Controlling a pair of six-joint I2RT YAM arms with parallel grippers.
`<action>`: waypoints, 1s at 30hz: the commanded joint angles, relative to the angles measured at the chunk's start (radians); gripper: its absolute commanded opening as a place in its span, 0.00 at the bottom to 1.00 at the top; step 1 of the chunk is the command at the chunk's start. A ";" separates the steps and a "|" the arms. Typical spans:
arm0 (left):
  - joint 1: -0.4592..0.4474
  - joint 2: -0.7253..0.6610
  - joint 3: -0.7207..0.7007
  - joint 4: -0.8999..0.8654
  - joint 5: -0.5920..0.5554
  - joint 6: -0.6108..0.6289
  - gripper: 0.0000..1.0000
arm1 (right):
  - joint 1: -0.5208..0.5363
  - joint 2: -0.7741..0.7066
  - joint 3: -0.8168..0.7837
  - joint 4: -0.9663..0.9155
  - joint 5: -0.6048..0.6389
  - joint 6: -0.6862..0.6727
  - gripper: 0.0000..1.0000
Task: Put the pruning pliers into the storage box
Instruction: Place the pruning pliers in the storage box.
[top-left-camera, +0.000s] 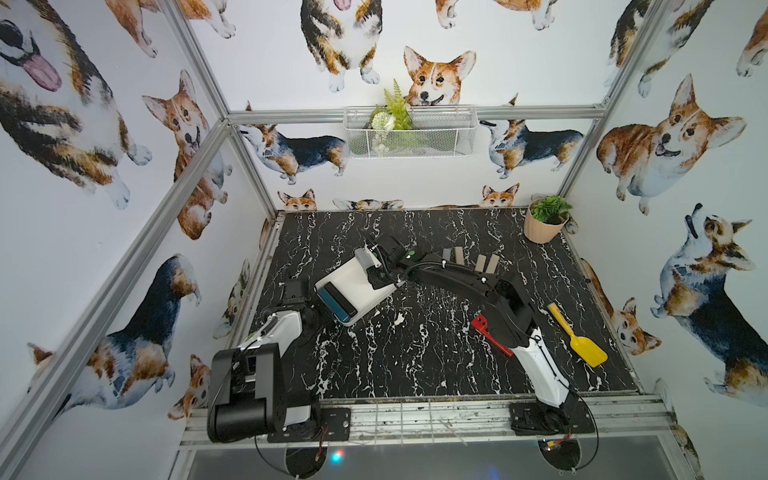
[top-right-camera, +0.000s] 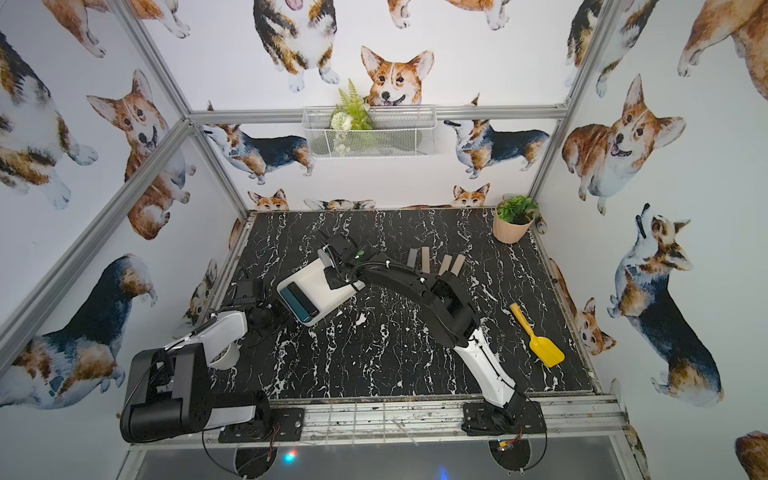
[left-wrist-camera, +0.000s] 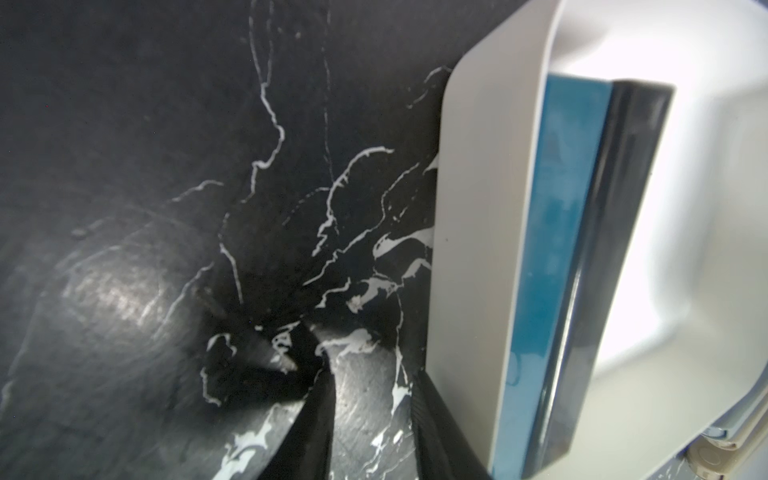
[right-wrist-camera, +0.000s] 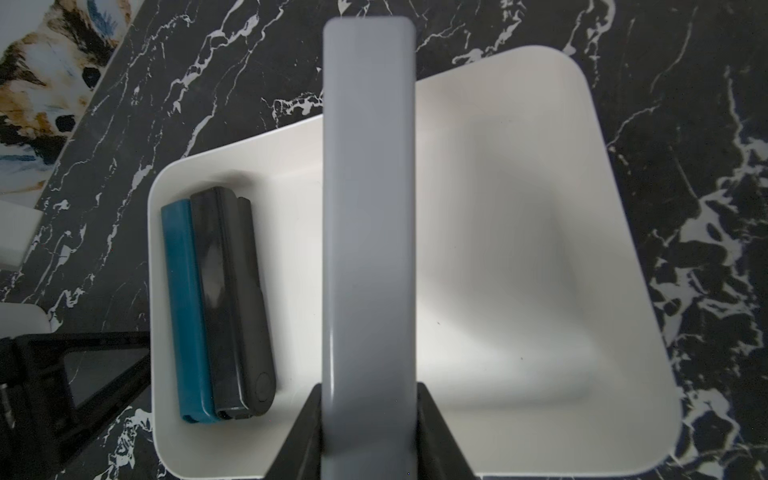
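Grey pliers (right-wrist-camera: 369, 208) clamped between right fingers (right-wrist-camera: 440, 436), above box (right-wrist-camera: 519, 249).

Your top views are evenly lit, bowing at the edges. In the left wrist view the box (left-wrist-camera: 490, 249) glares white inside and the surface (left-wrist-camera: 124, 124) looks soft; in the right one the grey bar (right-wrist-camera: 370, 208) blurs close up.

My right arm (top-left-camera: 478, 286) is stretched long across towards the left, wrist pitched down. The right gripper (right-wrist-camera: 370, 419) is clamped on a grey bar (right-wrist-camera: 368, 208) that sticks straight out ahead. My left arm (top-left-camera: 278, 328) sits folded near its base, with the left gripper (left-wrist-camera: 365, 374) low, jaws apart and empty.
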 joint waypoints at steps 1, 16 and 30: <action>0.000 -0.005 0.004 -0.010 -0.005 0.001 0.35 | 0.008 0.025 0.037 -0.013 -0.028 -0.014 0.00; 0.000 -0.003 -0.001 -0.003 -0.002 0.000 0.35 | 0.040 0.109 0.121 -0.040 -0.070 -0.025 0.00; 0.000 -0.009 -0.006 -0.002 0.003 -0.001 0.35 | 0.069 0.144 0.130 -0.046 -0.078 -0.022 0.00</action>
